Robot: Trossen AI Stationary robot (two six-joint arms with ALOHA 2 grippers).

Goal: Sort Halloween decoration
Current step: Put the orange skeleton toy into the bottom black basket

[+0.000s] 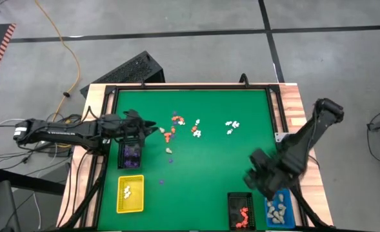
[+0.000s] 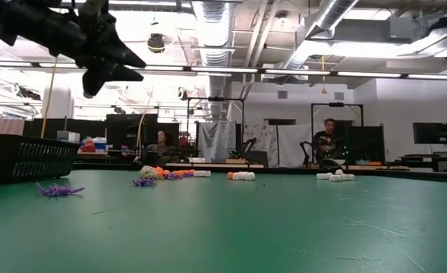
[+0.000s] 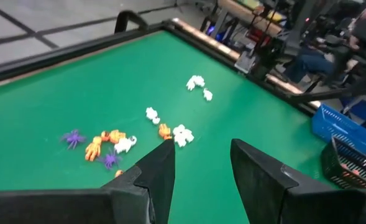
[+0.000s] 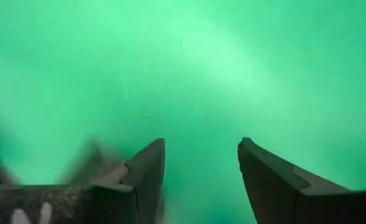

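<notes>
High view: both claws are hanging empty above the green worktop.
Left claw, fingers apart, is hovering by the black tray holding purple figurines; right claw, fingers apart, is hovering near the blue tray. Tiny figurines are lying scattered mid-worktop, others sitting in the yellow tray.

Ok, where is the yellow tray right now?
In the high view, the yellow tray sits at the table's near-left corner, just below the black tray holding purple pieces, under the left hand.
</notes>
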